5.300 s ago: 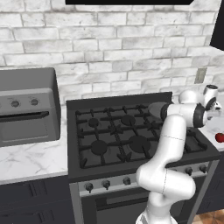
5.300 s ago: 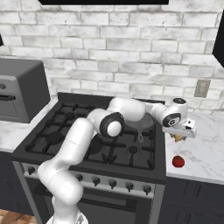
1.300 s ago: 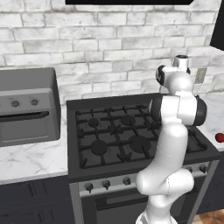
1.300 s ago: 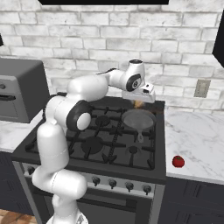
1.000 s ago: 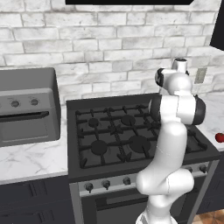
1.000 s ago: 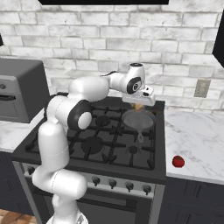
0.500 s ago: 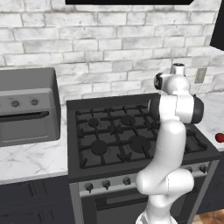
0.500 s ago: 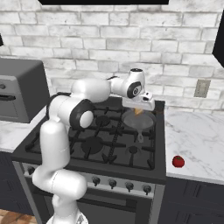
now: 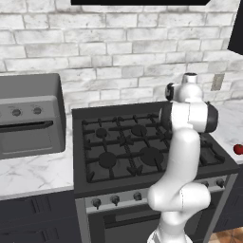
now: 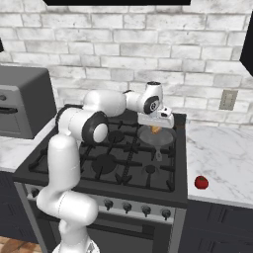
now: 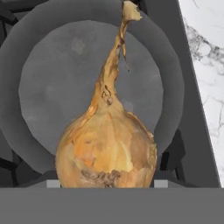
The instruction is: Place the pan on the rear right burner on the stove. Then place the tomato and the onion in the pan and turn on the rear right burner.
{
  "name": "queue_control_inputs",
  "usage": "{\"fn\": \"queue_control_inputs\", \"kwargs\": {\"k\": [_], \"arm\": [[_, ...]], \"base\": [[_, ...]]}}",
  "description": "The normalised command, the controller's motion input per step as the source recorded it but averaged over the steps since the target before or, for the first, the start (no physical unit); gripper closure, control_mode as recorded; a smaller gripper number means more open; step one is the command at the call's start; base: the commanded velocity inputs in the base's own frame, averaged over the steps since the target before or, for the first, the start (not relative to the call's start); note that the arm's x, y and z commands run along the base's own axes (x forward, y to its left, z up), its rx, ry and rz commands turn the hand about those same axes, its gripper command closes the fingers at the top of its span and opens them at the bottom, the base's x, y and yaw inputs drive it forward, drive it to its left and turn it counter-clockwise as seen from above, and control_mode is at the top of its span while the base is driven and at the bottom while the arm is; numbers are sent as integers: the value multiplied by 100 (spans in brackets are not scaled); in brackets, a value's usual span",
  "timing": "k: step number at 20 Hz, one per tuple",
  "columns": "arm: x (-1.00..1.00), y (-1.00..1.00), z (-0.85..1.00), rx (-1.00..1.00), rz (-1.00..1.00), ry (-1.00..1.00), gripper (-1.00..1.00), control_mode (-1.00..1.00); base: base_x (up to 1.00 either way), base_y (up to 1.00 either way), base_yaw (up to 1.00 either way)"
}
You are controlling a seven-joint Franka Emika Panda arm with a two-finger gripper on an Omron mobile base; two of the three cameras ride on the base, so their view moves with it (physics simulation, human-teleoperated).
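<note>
The onion [image 11: 107,148], tan-orange with a long dry tip, hangs between the fingers of my gripper [image 10: 155,123], which is shut on it. Directly below lies the round grey pan [image 11: 57,87], resting at the rear right of the stove [image 10: 99,146] with its thin handle [image 10: 158,154] pointing toward the front. The pan covers the rear right burner. From the right base view, the onion [image 10: 155,129] sits just above the pan [image 10: 165,137]. The red tomato [image 10: 200,182] lies on the marble counter right of the stove, also visible as the tomato [image 9: 238,149]. In the left base view my arm hides the pan.
A grey countertop oven [image 9: 28,114] stands on the counter left of the stove. Round knobs [image 10: 126,207] line the silver front panel. The marble counter [image 10: 222,158] stretches to the right, with a wall outlet [image 10: 227,100] on the brick wall behind.
My gripper has come down with the onion toward the pan. The pan and the tomato have stayed put.
</note>
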Motion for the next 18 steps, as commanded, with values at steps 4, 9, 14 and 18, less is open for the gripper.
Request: {"fn": "queue_control_inputs", "kwargs": {"k": [4, 9, 14, 18], "arm": [[15, 0, -12, 0, 1, 4, 100, -100], [12, 0, -11, 0, 2, 3, 100, -100], [11, 0, -19, 1, 3, 2, 100, -100], [10, 0, -25, 2, 3, 0, 100, -100]], "base": [[0, 0, 0], [0, 0, 0], [0, 0, 0], [0, 0, 0]]}}
